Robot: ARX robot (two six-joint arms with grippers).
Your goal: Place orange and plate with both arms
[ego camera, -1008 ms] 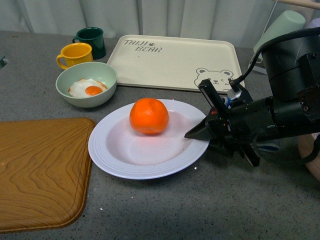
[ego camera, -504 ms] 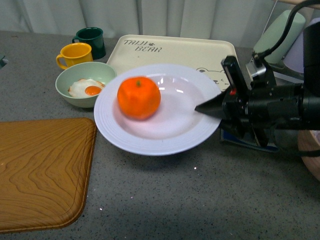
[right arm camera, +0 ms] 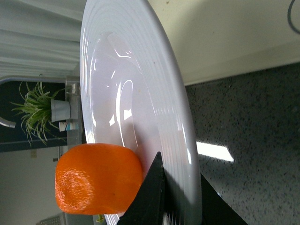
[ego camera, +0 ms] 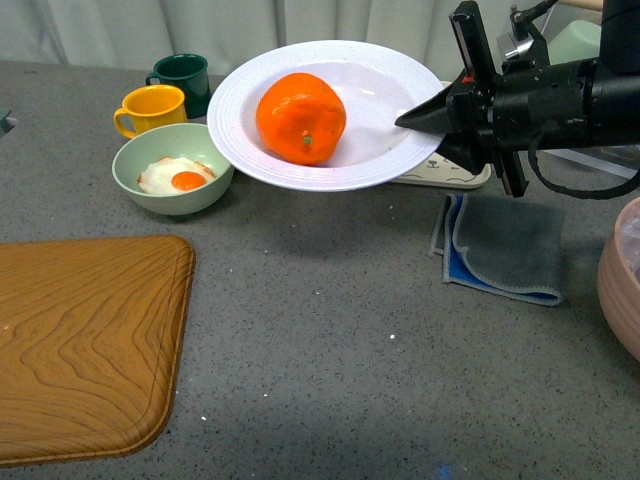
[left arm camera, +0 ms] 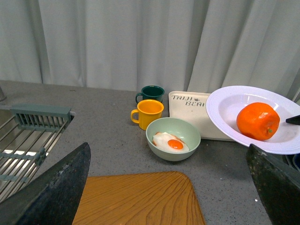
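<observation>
- Jaws of the right gripper [ego camera: 420,125] are clenched on the plate [ego camera: 250,135], one finger over the rim and one under it, at a single spot on its right side. The plate hangs clear of the table, above the near edge of the cream tray [ego camera: 440,172], with nothing propping its far side.
- Biggest risk, as I judge it: the whole plate is cantilevered from that one pinch. A jolt or a quick swing could let the ridged rim pivot or slip between the fingers, and the plate would drop onto the tray or the green bowl [ego camera: 185,205] near its left edge.
- Left gripper [left arm camera: 168,150] is spread wide and holds nothing. It is well apart from the plate, so there is no second support if the pinch gives.
- Next risk is the orange [ego camera: 300,117]. It lies loose in the plate's well, and the plate looks tilted, so a little more tilt could roll the fruit over the rim toward the bowl.
- Relative to the grasp, the orange sits on the far side of the well from the pinched rim, near the upper fingertip but apart from it. The fingers hold only the plate, never the fruit.
</observation>
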